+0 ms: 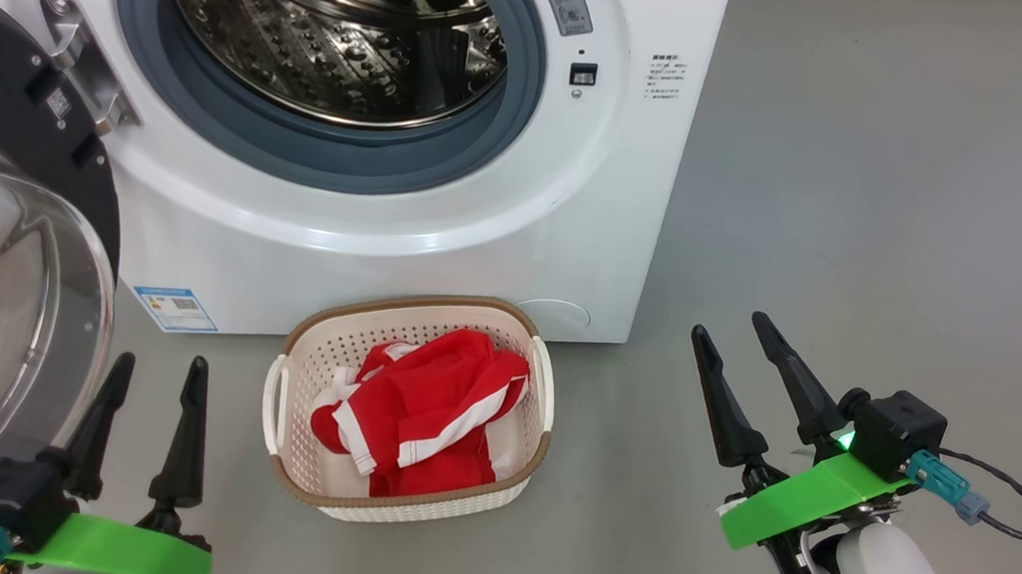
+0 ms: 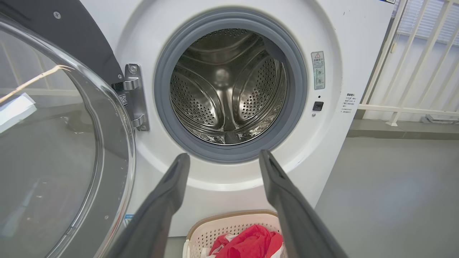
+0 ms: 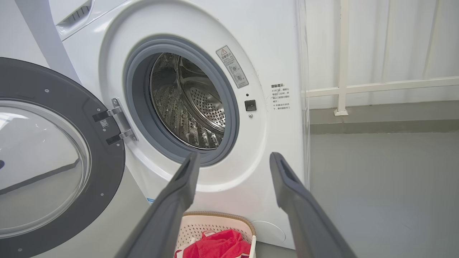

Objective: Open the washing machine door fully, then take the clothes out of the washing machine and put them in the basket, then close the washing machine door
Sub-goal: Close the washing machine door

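Floor [image 1: 852, 219]: basket [image 1: 334, 347] right of left gripper [image 1: 162, 361]

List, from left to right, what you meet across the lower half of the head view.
First the washing machine door, swung open → left gripper, open → basket holding the clothes → right gripper, open.

Left gripper [image 1: 161, 361] is held low at lower left, fingers spread wide, nothing gripped. Right gripper [image 1: 729, 325] is held at lower right, fingers spread, empty, tilted leftward.
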